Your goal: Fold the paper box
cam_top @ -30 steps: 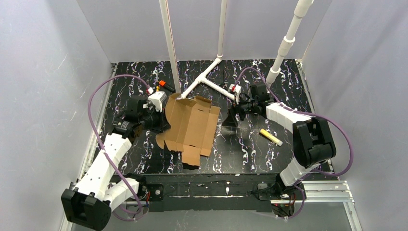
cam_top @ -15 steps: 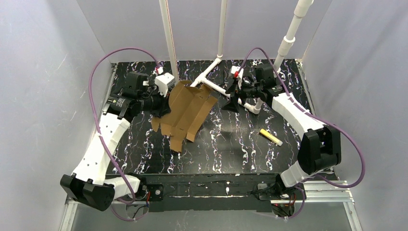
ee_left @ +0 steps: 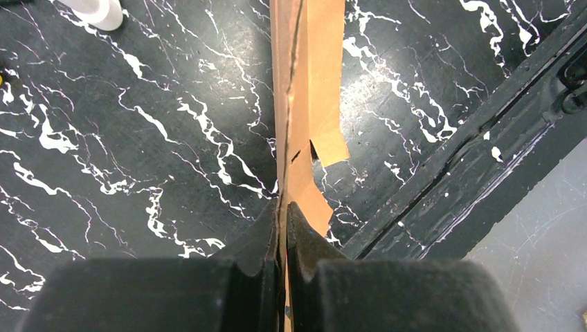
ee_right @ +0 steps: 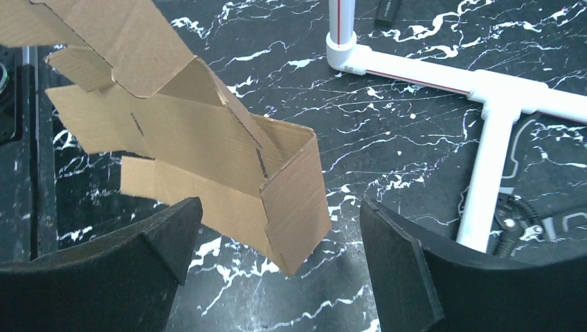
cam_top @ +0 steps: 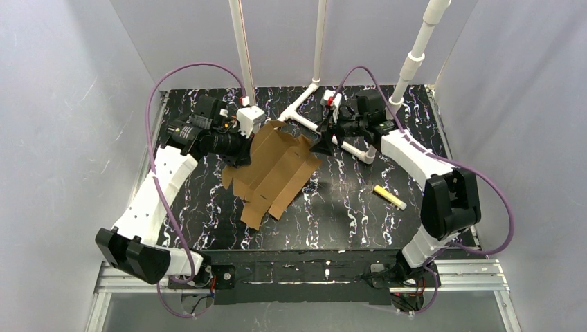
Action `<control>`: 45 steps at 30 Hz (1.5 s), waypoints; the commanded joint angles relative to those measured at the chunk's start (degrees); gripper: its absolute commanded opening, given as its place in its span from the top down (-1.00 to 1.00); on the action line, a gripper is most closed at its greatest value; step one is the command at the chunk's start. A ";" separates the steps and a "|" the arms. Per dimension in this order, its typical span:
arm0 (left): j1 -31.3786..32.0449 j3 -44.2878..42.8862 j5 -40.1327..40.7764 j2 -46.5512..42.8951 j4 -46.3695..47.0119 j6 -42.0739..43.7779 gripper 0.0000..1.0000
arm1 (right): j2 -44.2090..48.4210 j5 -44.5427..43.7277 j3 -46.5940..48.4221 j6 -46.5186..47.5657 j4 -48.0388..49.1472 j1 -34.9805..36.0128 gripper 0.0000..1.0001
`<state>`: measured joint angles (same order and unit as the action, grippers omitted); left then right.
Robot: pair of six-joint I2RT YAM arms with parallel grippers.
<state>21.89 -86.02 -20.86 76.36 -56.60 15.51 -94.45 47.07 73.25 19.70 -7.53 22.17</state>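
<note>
The paper box (cam_top: 273,173) is seen as a partly folded brown sheet of cardboard, with flaps and tabs cut into it, and it is not yet a finished box. It is found over the left half of the bench (cam_top: 346,207), about midway between the far edge and the near edge. One side of the sheet is pinched tight by the left gripper (cam_top: 240,155), on the side nearest the left edge of the bench. In the left wrist view the sheet (ee_left: 308,104) is seen from its thin edge, and the fingers of the left gripper (ee_left: 284,221) are pressed shut on it from both sides. The sheet looks tilted and lifted up, though how much of it rests on the bench cannot be told. The right gripper (cam_top: 324,144) is held wide apart, and nothing is grasped by it. It is placed just beside the far right corner of the sheet. In the right wrist view that corner of the sheet (ee_right: 201,138) is seen between the two spread fingers of the right gripper (ee_right: 280,206), with part of it bent up into a little wall. Whether the cardboard is touched by either finger cannot be told. A white pipe frame (cam_top: 304,114) is laid near the far edge. A yellow stick (cam_top: 390,197) is left lying toward the right edge, well apart from the sheet.
</note>
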 commanded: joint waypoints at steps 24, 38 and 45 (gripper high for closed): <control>0.65 -9.95 -0.04 8.44 -5.20 1.84 1.00 | 1.02 -6.96 -13.71 -13.72 22.71 3.31 0.88; 3.95 -10.03 -1.13 9.51 -6.54 2.99 1.00 | 1.82 -8.27 -25.26 -26.82 44.25 2.00 0.97; 4.12 -2.53 -3.42 6.88 -3.85 1.37 1.00 | 2.00 -2.59 -26.96 -22.70 44.81 1.99 0.97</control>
<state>25.69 -91.85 -21.85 86.19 -61.10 17.78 -94.54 40.21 46.98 -5.06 32.42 24.23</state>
